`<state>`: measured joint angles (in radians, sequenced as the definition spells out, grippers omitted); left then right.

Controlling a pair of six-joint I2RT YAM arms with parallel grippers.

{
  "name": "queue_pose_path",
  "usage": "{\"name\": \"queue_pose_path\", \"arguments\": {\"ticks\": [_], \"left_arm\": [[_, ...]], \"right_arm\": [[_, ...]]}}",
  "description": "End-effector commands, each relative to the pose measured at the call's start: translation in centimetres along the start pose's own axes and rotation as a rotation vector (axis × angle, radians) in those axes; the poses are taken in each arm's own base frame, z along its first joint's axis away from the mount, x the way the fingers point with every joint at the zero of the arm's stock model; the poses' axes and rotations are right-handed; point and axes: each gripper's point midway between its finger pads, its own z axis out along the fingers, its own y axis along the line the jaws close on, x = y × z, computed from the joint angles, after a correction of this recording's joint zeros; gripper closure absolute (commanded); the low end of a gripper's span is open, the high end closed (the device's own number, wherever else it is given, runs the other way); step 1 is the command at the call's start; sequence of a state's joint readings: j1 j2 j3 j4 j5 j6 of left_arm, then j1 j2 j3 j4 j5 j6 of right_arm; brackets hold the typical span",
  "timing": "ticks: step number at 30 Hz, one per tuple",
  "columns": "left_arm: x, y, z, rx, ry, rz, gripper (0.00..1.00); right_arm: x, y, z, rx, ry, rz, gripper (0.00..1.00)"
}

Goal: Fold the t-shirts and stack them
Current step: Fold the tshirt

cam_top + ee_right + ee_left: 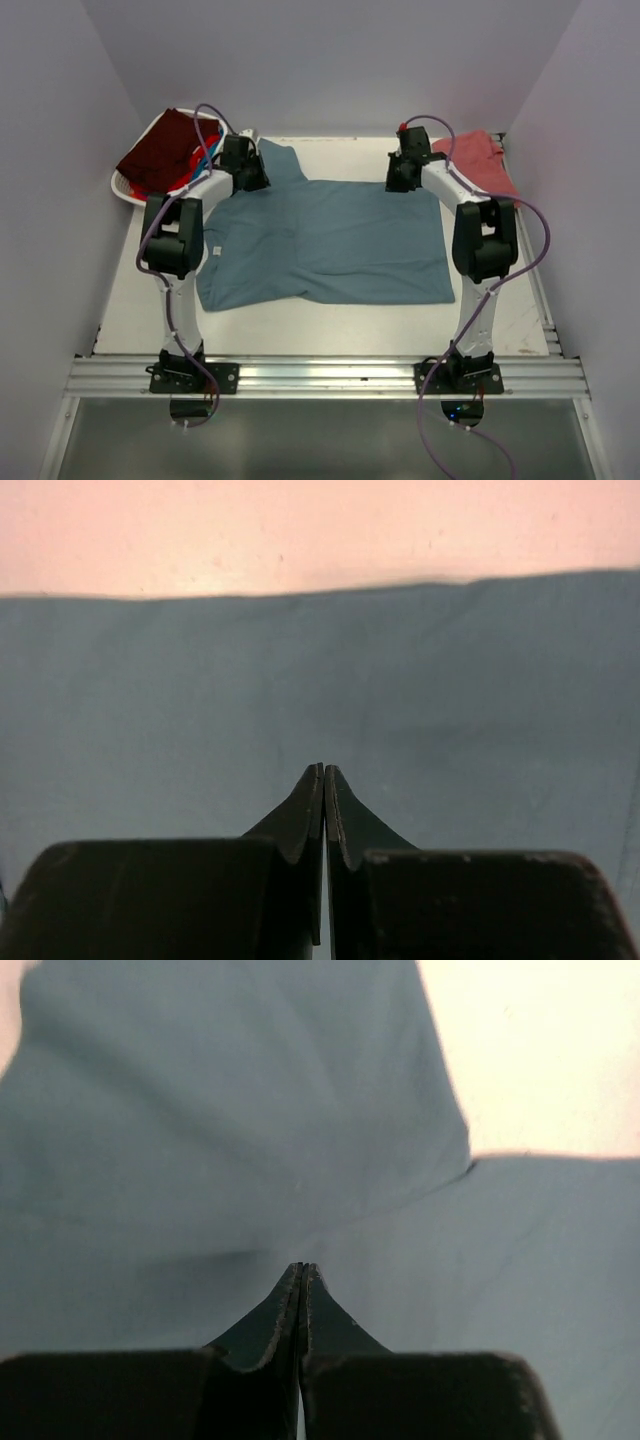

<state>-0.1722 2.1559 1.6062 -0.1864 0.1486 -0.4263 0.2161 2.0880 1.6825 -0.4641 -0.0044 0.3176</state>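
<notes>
The large slate teal-blue t-shirt (330, 240) lies spread on the white table (340, 155), with one sleeve pointing to the far left. My left gripper (255, 180) is shut over its far left part by the sleeve; in the left wrist view the gripper (302, 1266) has its tips together above the cloth (200, 1140). My right gripper (398, 180) is shut over the far right edge; in the right wrist view the gripper (323, 768) is just above the cloth (300, 680). No cloth shows between either pair of jaws. A salmon-red t-shirt (480, 160) lies at the far right.
A white oval basket (125, 185) at the far left corner holds a dark maroon shirt (160, 150), with bright blue (205, 157) and red (185, 180) cloth under it. Lilac walls close in the table on three sides. An aluminium rail (320, 375) runs along the near edge.
</notes>
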Motion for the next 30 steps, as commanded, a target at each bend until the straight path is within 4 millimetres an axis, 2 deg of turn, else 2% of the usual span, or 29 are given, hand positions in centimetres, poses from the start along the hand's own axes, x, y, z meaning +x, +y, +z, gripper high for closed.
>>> {"name": "queue_pose_path", "arguments": {"ticks": [1, 2, 3, 4, 6, 11, 12, 13, 14, 15, 19, 26, 28, 29, 30], "left_arm": [[0.4, -0.9, -3.2, 0.049, -0.036, 0.010, 1.00], [0.5, -0.9, -3.7, 0.051, -0.054, 0.012, 1.00], [0.1, -1.0, -4.8, 0.047, -0.076, 0.013, 1.00], [1.7, -0.2, -4.9, 0.025, -0.050, 0.007, 1.00], [2.4, 0.5, -5.4, -0.003, -0.050, 0.004, 1.00], [7.2, 2.7, -4.6, -0.066, 0.075, -0.024, 1.00], [7.6, 2.8, -4.7, -0.071, 0.083, -0.034, 1.00], [9.0, 3.3, -4.8, -0.080, 0.108, -0.041, 1.00], [9.1, 3.3, -5.1, -0.081, 0.099, -0.038, 1.00], [10.1, 3.7, -5.3, -0.093, 0.112, -0.038, 1.00], [11.0, 4.1, -5.9, -0.122, 0.115, -0.020, 1.00], [12.6, 5.2, -4.9, -0.165, 0.167, -0.023, 1.00], [13.9, 5.5, -5.4, -0.179, 0.191, -0.029, 1.00], [14.0, 5.3, -5.7, -0.176, 0.187, -0.038, 1.00], [15.3, 5.6, -6.2, -0.182, 0.210, -0.045, 1.00]], "right_arm": [[1.4, 0.4, -0.4, -0.046, 0.030, 0.025, 1.00], [2.7, 0.1, 0.0, -0.040, 0.054, 0.034, 1.00], [2.8, 0.1, 0.1, -0.047, 0.047, 0.038, 1.00], [3.3, 0.0, 0.2, -0.047, 0.057, 0.040, 1.00], [4.7, -0.3, 0.9, -0.040, 0.086, 0.051, 1.00], [7.8, -1.3, 2.2, -0.015, 0.155, 0.069, 1.00], [8.2, -1.6, 2.3, 0.001, 0.159, 0.070, 1.00], [8.3, -1.8, 2.0, 0.011, 0.156, 0.074, 1.00], [9.3, -2.2, 1.9, 0.024, 0.171, 0.075, 1.00], [9.4, -2.5, 1.7, 0.035, 0.161, 0.078, 1.00], [10.3, -3.2, 1.1, 0.058, 0.156, 0.078, 1.00], [11.3, -3.7, 1.8, 0.079, 0.202, 0.078, 1.00], [11.4, -4.1, 1.4, 0.101, 0.195, 0.083, 1.00], [12.2, -4.3, 1.1, 0.110, 0.208, 0.084, 1.00], [11.9, -4.5, 0.5, 0.116, 0.194, 0.087, 1.00]]}}
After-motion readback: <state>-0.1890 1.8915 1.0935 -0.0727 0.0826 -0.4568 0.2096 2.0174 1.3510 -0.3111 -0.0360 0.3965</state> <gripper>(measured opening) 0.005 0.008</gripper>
